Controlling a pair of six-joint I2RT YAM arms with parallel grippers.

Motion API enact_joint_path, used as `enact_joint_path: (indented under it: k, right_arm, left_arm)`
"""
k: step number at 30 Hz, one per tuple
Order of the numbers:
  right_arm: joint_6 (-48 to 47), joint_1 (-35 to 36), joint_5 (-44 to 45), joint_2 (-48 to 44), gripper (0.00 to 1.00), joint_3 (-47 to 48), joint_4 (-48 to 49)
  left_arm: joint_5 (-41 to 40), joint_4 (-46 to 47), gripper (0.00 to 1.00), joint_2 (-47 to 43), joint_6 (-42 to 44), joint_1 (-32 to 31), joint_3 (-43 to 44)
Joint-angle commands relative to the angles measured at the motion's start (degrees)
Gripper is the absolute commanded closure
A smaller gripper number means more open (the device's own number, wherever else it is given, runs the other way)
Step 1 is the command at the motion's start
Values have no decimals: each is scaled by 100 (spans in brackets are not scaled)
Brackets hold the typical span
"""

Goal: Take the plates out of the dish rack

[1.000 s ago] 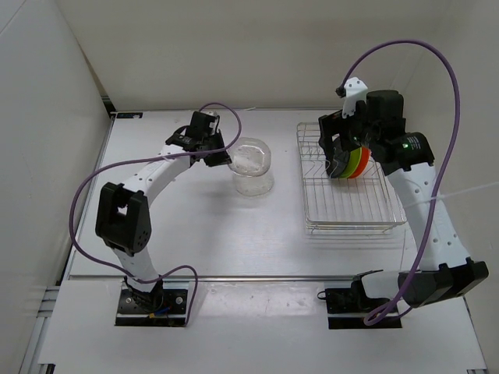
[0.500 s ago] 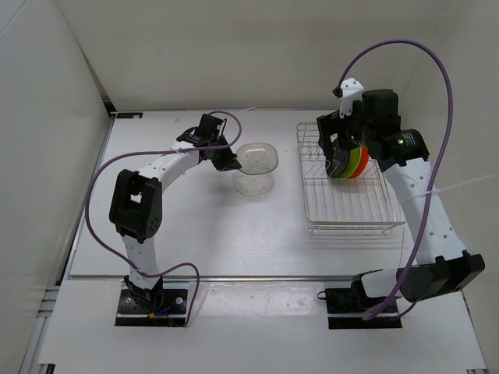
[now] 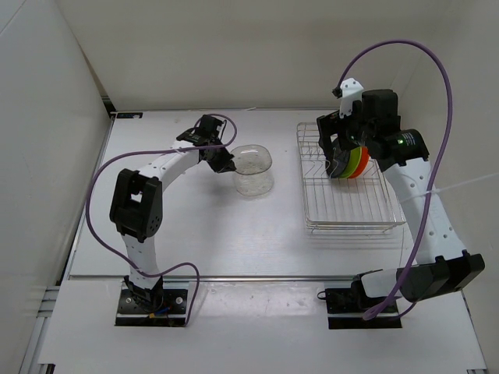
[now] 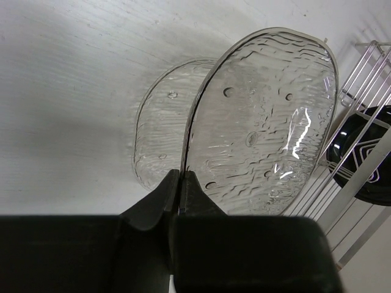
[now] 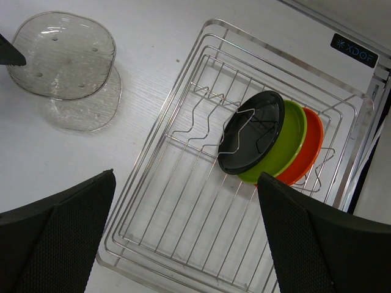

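The left gripper [image 4: 181, 183] pinches the rim of the clear plate [image 4: 263, 122], holding it tilted on edge above the table [image 5: 61, 159], left of the rack [image 5: 183, 207]. The right gripper [image 5: 185, 176] hovers over the rack with its claw wide, holding nothing. Black [image 5: 259, 122], green [image 5: 292, 137] and orange [image 5: 311, 140] plates stand on edge together in the rack

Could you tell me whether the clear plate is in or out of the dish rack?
Out: the fingers of the left gripper pinch the clear plate by its rim, left of the dish rack.
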Motion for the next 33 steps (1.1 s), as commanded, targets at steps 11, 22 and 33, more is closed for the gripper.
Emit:
enact_joint_path:
  k: [11,22,33]
  right_arm:
    - [-80,-12,-24,-15,0,83,36]
    - [-132,-12,-24,-15,0,30,36]
    - [-132,-12,-24,-121,0,-93,36]
  left_arm:
    - [68,302,89,-129,-101,-64,-275]
    - [7,479,89,29,-48,-178,-487]
    - [7,540,89,196,-48,-301,-434]
